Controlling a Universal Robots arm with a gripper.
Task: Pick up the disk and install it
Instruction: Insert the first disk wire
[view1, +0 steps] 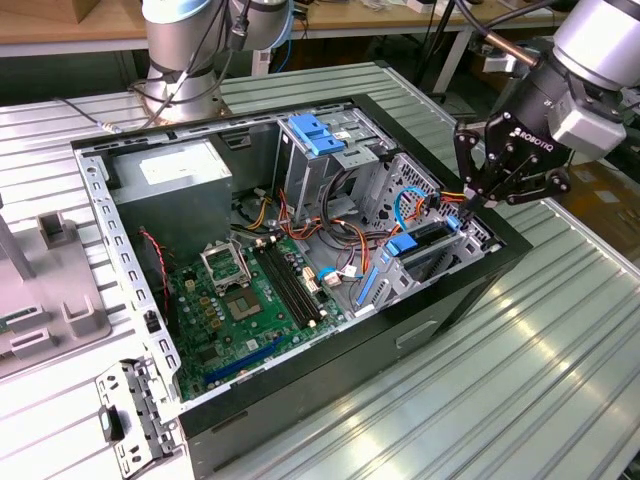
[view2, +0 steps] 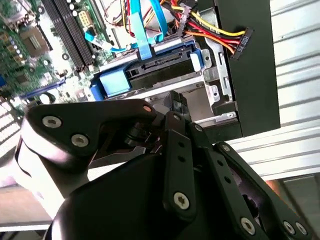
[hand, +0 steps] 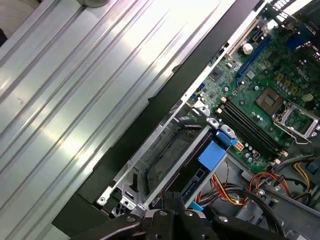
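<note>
The disk (view1: 428, 243) sits edge-up in the drive cage at the front corner of the open computer case (view1: 330, 350), on the exterior view's right. Its dark side, blue rails and blue tab show in both wrist views, the disk (view2: 150, 75) with loose cables by it and the disk (hand: 197, 167) lying beside a bare metal slot (hand: 162, 152). My gripper (view1: 469, 200) hangs just above the cage at the case's edge, fingers together and holding nothing. Its closed tips appear as the gripper (view2: 175, 97) and the gripper (hand: 172, 196), close over the bare slot.
Inside the case are a green motherboard (view1: 240, 300), a grey power supply (view1: 170, 175), a bare blue bracket (view1: 315, 132) and red, yellow and blue cables (view1: 400, 210). The arm's base (view1: 185, 50) stands behind the case. A grey fixture (view1: 50, 280) sits on the ribbed table at the exterior view's left.
</note>
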